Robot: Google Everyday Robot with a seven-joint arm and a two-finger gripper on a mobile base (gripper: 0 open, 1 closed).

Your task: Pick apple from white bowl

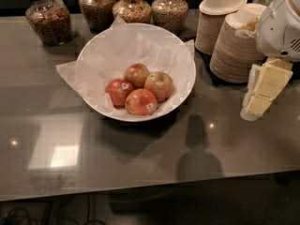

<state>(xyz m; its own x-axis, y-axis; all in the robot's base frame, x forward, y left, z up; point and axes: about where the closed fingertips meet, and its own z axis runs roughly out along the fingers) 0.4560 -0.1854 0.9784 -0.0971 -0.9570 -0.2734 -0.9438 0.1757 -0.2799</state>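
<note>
The white bowl (183, 60), wide and lined with crinkled white paper, stands on the dark table left of the middle. Four apples lie in it. The apple (159, 86) is the palest, yellow-golden with a pink blush, and sits at the right of the cluster. Two redder apples with white stickers lie at the front (140, 102) and at the left (119, 92). A darker stickerless apple (136, 74) lies behind. My gripper (260, 92), white arm with pale yellow pads, hangs at the right edge. It is above the table, well to the right of the bowl, and holds nothing.
Two stacks of beige paper bowls (234, 50) stand at the back right, close behind the gripper. Several glass jars of nuts and grains (132, 7) line the back edge, with one jar (48, 18) at the far left. The table's front edge (140, 189) runs along the bottom.
</note>
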